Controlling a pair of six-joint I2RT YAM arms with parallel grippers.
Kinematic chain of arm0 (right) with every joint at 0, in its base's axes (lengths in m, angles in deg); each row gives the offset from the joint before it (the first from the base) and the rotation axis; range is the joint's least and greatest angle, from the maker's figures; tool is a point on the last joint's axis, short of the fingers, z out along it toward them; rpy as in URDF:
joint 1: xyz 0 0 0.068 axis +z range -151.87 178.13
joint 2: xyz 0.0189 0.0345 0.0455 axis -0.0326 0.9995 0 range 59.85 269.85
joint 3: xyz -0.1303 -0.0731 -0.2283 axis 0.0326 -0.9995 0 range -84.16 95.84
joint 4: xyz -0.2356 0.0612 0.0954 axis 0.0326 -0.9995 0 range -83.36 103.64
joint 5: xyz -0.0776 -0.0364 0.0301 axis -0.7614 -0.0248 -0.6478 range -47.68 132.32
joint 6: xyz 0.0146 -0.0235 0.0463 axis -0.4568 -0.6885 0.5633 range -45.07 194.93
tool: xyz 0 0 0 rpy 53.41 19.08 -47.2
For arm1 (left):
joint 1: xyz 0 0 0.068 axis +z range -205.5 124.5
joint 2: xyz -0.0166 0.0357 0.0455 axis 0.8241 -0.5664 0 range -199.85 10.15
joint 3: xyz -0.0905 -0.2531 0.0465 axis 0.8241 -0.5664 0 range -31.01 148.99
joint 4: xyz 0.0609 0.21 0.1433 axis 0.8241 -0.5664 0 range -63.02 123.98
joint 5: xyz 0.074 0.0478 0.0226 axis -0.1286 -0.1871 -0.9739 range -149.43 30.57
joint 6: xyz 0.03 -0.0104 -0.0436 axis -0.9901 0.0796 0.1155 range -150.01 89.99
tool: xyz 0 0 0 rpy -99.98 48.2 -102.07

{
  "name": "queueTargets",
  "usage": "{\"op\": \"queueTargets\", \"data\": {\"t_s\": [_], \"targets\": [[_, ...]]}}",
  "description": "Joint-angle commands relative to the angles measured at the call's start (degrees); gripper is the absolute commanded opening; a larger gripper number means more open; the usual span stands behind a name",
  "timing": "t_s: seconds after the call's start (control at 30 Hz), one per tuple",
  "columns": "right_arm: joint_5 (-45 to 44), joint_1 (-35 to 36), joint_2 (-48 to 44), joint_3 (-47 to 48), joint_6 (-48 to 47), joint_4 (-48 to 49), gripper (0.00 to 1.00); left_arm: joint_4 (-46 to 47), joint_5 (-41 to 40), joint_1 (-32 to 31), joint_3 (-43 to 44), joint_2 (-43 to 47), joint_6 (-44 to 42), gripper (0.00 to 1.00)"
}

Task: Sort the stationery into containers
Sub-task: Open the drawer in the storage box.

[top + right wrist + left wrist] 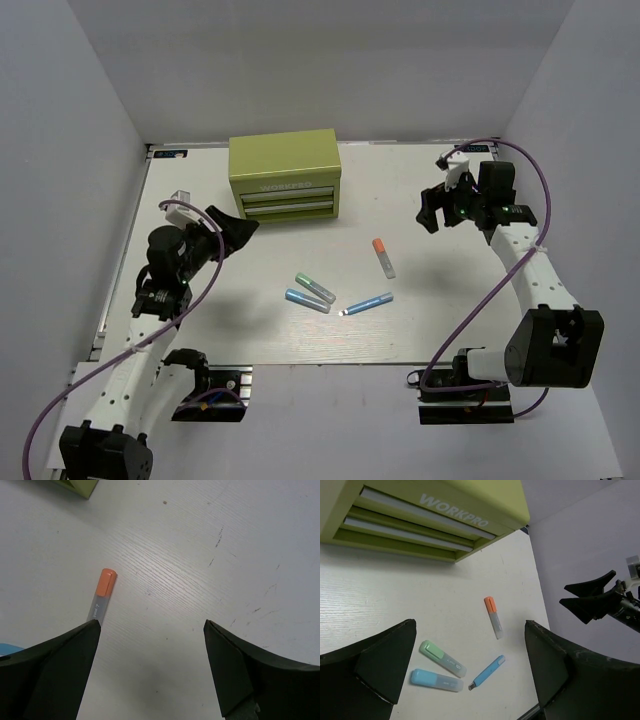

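The olive-green chest (284, 175) stands at the back of the table with its drawers shut; it also shows in the left wrist view (420, 515). Three markers lie loose in front of it: orange-capped (383, 257), green-capped (315, 288) and light blue (307, 301), and a slim blue (367, 304) utility knife. My left gripper (238, 228) is open and empty, raised left of the chest's front, and its view shows all of them: orange (493, 617), green (442, 658), light blue (436, 680), slim blue (487, 672). My right gripper (432, 210) is open and empty, above bare table right of the orange-capped marker (101, 595).
White walls enclose the table at the back and on both sides. The table's right edge (540, 605) runs close to the markers in the left wrist view. A corner of the chest (82, 486) shows at the top left of the right wrist view.
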Motion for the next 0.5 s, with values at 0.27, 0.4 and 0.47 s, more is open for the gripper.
{"op": "queueTargets", "data": {"t_s": [0.27,0.4,0.47], "targets": [[19.0,2.0,1.3,5.1,-15.6,-5.2,0.79,5.8,3.0,-0.2,-2.5,-3.3,3.9,0.97],[18.4,6.8,2.5,7.3,-20.7,-3.7,0.63,11.8,3.0,-0.2,-5.5,-4.3,7.6,0.82],[17.5,8.7,3.3,9.9,-22.2,-2.8,0.56,14.2,3.0,-0.2,-7.5,-4.9,10.3,0.7]]}}
